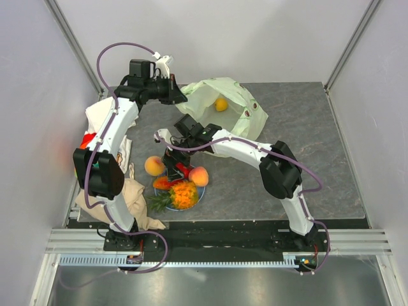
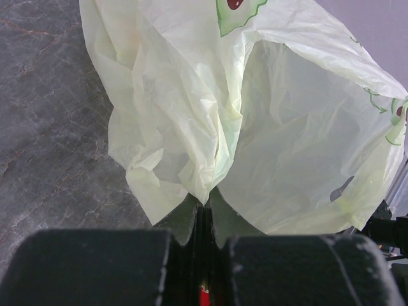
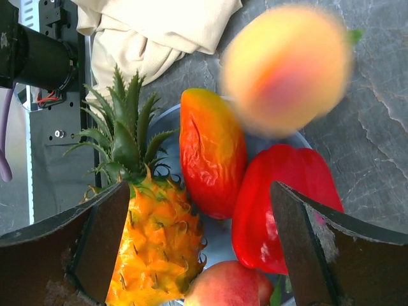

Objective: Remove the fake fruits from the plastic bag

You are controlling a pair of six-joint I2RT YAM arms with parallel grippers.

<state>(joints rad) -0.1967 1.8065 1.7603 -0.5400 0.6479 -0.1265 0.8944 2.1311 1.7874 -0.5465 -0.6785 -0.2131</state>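
We saw the left hand (image 2: 204,215) pinched shut on an edge of the plastic bag (image 2: 191,115) at the far side of the table (image 1: 306,140). One yellow fruit (image 1: 220,104) lay inside the bag. The right hand (image 3: 201,217) hung wide open above the plate (image 3: 220,241), which held the pineapple (image 3: 153,248), red pepper (image 3: 280,204) and peach (image 3: 223,288).

Robot test cell in a lab; plain pale panel walls (image 1: 210,38) box in a dark grey stone-pattern table (image 1: 319,140); bare aluminium profile posts (image 1: 349,44) run up the corners; two white-and-black robot arms (image 1: 248,150) bolted to a slotted aluminium rail (image 1: 217,241) at the near edge; exposed purple cables (image 1: 121,46) looped along them; the only produce is glossy plastic fake fruits (image 1: 183,194).
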